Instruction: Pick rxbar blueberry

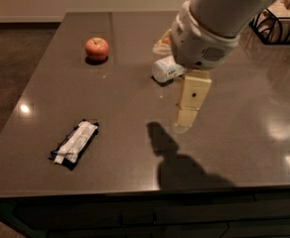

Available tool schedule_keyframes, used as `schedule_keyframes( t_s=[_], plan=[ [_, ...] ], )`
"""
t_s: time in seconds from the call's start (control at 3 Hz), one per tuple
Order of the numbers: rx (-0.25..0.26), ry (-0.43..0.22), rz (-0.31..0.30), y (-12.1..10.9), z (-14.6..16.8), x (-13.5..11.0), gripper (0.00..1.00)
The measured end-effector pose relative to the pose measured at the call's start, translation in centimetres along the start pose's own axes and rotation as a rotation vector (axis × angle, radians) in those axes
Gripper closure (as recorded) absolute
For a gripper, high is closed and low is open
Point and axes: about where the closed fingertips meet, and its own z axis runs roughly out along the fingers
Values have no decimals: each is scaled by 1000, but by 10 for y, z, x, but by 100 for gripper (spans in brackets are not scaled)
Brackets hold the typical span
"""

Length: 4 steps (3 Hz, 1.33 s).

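Observation:
The rxbar blueberry (75, 143) lies flat near the front left of the dark table (125, 108), a navy wrapper with a whitish central panel. My gripper (187, 119) hangs from the large white arm over the middle of the table, pointing down. It is well to the right of the bar and slightly farther back, and holds nothing that I can see. Its shadow falls on the table in front of it.
A red apple (96, 48) sits at the back left. A clear white-labelled bottle (167, 69) lies on its side just behind the gripper, partly hidden by the arm. A black wire basket (279, 25) stands at the back right corner.

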Motion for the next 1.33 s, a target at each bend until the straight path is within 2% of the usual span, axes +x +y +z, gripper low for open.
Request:
schedule_keyframes(
  t_s=[0.33, 0.67, 1.0, 1.33],
  plan=[
    [-43, -37, -125, 2, 24, -40, 0],
    [-96, -57, -226, 11, 50, -71, 0],
    [-139, -60, -301, 16, 75, -101, 0],
    [-177, -27, -354, 18, 104, -119, 0]
  ],
)
